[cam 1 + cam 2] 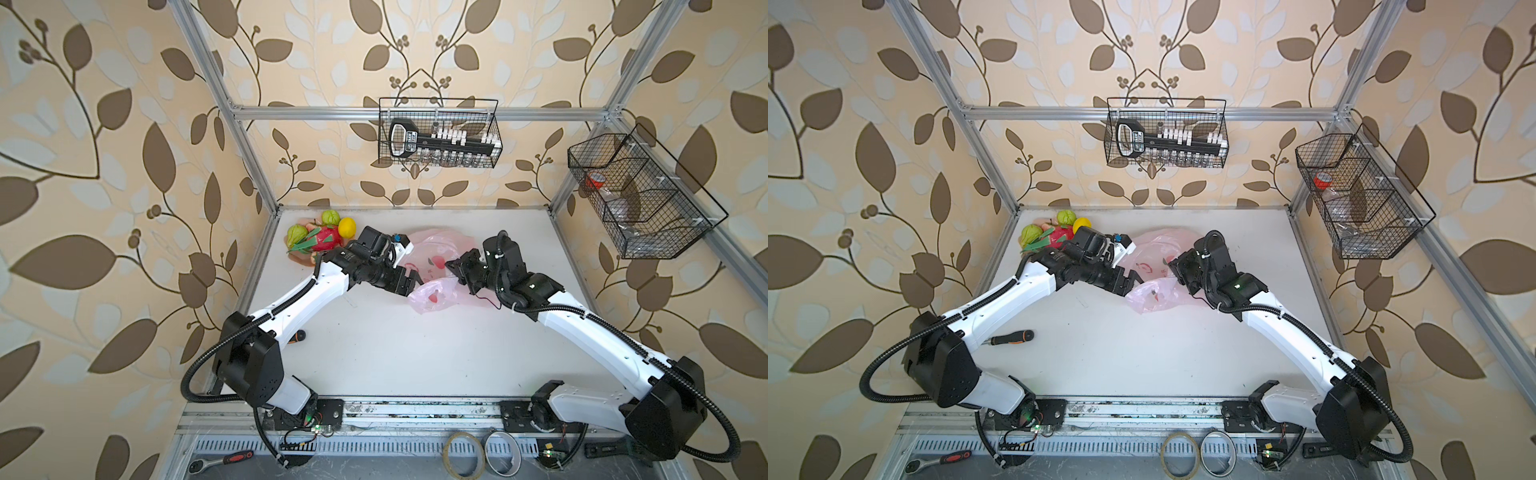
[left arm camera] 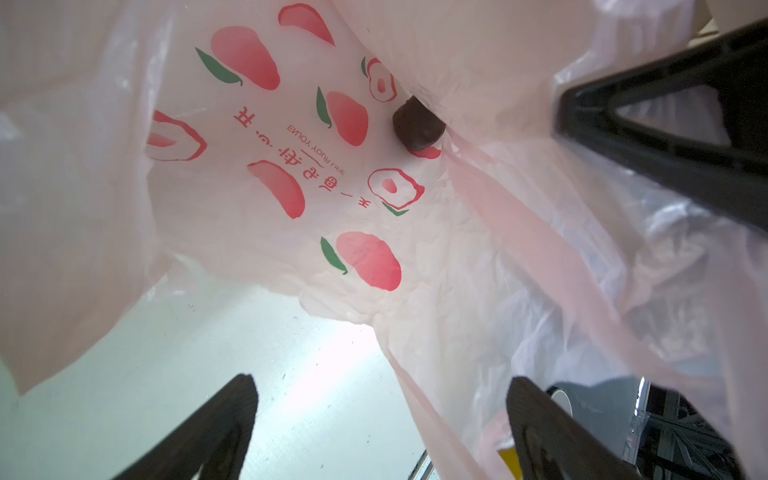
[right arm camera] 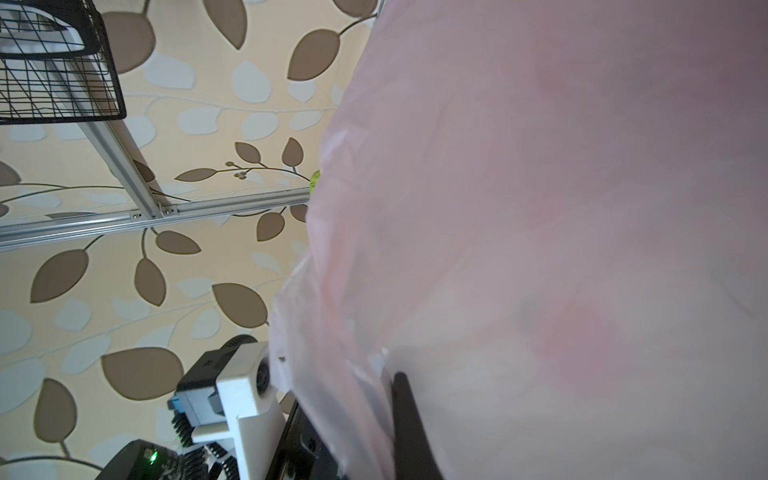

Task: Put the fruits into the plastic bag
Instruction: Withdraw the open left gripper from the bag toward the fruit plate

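The pale-pink plastic bag [image 1: 434, 249] lies crumpled mid-table in both top views. My right gripper [image 1: 455, 270] is shut on the plastic bag's edge and holds it up; in the right wrist view the film [image 3: 540, 208] covers most of the picture. My left gripper [image 1: 411, 282] stands open at the bag's mouth, with a fold of film [image 2: 457, 395] hanging between its fingers [image 2: 224, 432]. A dark purple round fruit [image 2: 417, 124] lies inside the bag. Two green fruits [image 1: 330, 217], a lemon [image 1: 347, 227] and a dragon fruit [image 1: 326, 242] are piled at the back left.
The fruit pile rests on a peach-pink dish [image 1: 305, 258] against the left frame post. An orange-handled screwdriver [image 1: 1013, 337] lies by the left arm. Wire baskets hang on the back wall [image 1: 440, 133] and right wall [image 1: 636, 195]. Tape rolls [image 1: 463, 455] sit at the front edge.
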`<state>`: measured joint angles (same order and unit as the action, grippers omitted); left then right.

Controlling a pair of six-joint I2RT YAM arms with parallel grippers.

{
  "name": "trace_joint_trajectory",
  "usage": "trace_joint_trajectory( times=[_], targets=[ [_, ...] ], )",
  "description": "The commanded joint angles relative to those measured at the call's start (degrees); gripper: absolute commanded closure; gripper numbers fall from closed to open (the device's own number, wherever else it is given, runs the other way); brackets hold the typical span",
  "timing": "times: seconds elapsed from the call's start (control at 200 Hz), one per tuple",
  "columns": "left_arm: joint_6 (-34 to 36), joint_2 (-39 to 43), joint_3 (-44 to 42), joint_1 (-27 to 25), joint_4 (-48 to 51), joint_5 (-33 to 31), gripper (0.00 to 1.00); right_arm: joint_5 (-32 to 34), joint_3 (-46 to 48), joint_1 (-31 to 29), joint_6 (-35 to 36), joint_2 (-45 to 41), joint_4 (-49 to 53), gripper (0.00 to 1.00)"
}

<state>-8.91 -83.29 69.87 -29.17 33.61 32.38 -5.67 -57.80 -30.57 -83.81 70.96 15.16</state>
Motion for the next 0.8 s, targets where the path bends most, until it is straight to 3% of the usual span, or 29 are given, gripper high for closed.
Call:
trace_joint_trajectory(
  times=[0.0, 0.135, 0.365, 0.795],
  targets=[
    [1.1, 5.7, -1.3, 2.3, 1.5, 2.4, 0.04, 1.2, -0.4, 0.3, -2.0, -0.1, -0.7, 1.0],
    [-3.0, 9.2, -2.1, 7.4, 0.9, 2.5, 0.03, 1.0, -0.6, 0.2, -1.9, 0.1, -1.1, 1.0],
    [-7.8, 8.5, 4.0, 15.6, 6.9, -5.3, 0.02, 0.9, -0.6, 0.3, -1.9, 0.4, -1.3, 1.0],
    [-1.6, 2.9, 11.7, 17.7, 11.4, -18.4, 0.02, 0.4, -1.0, 0.3, -1.2, 0.6, -1.6, 1.0]
  ],
)
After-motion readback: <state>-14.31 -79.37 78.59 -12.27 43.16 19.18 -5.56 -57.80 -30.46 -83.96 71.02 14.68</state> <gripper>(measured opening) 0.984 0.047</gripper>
